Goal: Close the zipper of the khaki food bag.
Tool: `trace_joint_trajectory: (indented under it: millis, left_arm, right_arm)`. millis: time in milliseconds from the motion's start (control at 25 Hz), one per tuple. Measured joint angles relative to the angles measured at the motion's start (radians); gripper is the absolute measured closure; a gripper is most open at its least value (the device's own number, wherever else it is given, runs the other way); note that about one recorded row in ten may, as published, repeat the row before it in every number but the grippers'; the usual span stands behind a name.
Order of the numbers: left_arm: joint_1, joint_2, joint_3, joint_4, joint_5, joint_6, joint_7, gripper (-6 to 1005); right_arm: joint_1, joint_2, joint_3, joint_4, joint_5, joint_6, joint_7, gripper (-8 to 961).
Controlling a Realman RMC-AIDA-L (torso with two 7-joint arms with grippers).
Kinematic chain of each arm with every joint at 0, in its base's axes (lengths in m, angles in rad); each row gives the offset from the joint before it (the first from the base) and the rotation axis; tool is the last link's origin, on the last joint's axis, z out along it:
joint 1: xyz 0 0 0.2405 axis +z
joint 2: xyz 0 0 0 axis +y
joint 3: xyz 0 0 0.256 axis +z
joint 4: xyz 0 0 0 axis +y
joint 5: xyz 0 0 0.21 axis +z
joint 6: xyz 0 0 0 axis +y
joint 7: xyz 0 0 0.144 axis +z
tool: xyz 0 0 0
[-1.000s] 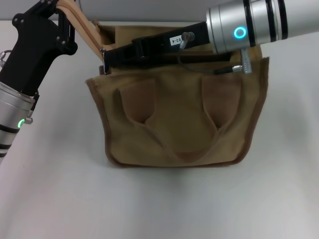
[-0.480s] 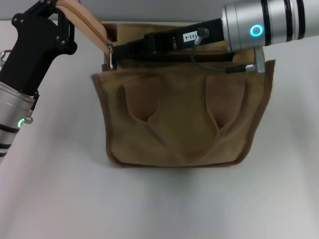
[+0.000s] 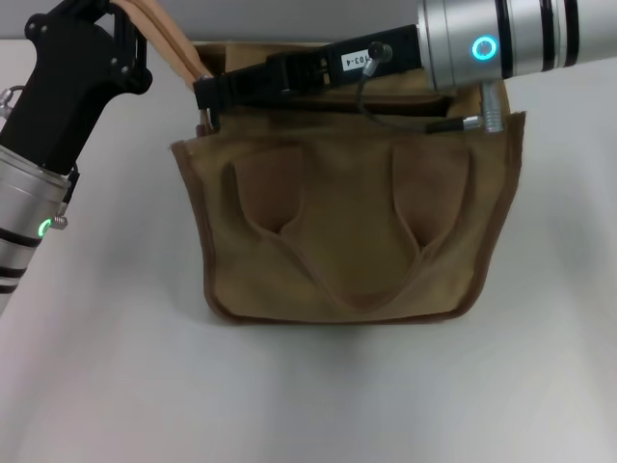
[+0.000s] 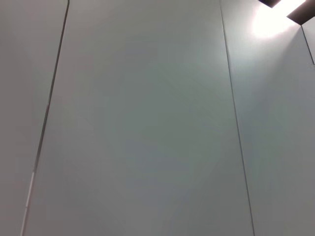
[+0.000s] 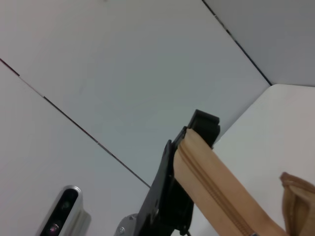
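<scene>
**Zip pull near left end of bag — grip slip and bag drag are the risks**

The khaki food bag (image 3: pixel 342 227) sits centre-frame in the head view on a plain white table (image 3: pixel 308 395), front pocket and one looped handle facing the camera. The left gripper (image 3: pixel 145 29), upper left of frame, is clamped on a tan strap (image 3: pixel 174 53), apparently the zipper tape end, pulled up and away from the bag's upper-left corner. The right wrist view shows the same black fingers (image 5: pixel 202 125) closed round the strap (image 5: pixel 216 187). The right gripper (image 3: pixel 207 96) reaches in from the upper right across the bag mouth, tip at the upper-left corner, where a small metal bit shows; whether its jaws are closed on the zipper (image 3: pixel 209 118) pull can't be told.

Risks, as judged:
- Pull tab is small, smooth metal; it could slip out w/ a sideways tug.
- Canvas is soft and floppy; if the left hold slackens, the tape bunches and the slider jams.
- Bag is light on a slick table, so it may drag along w/ the pull rather than zip.

Materials: matte woven canvas, boxy but sagging, darker brown seam binding, rounded lower corners.
</scene>
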Motion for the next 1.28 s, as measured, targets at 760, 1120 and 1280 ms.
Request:
trace_joint_trajectory:
  millis: [760, 1120, 1280]
  left_arm:
    - [-0.022, 0.0, -0.004, 0.011, 0.001, 0.011, -0.01, 907]
    - [-0.034, 0.0, -0.015, 0.019, 0.001, 0.001, -0.01, 905]
    - [-0.037, 0.0, -0.015, 0.019, 0.0, 0.002, -0.009, 905]
  right_arm:
    - [0.022, 0.0, -0.019, -0.009, -0.032, 0.034, 0.025, 911]
    - [0.012, -0.01, 0.017, -0.004, -0.03, 0.003, 0.026, 953]
    - [0.014, -0.01, 0.023, -0.002, -0.028, 0.008, 0.029, 823]
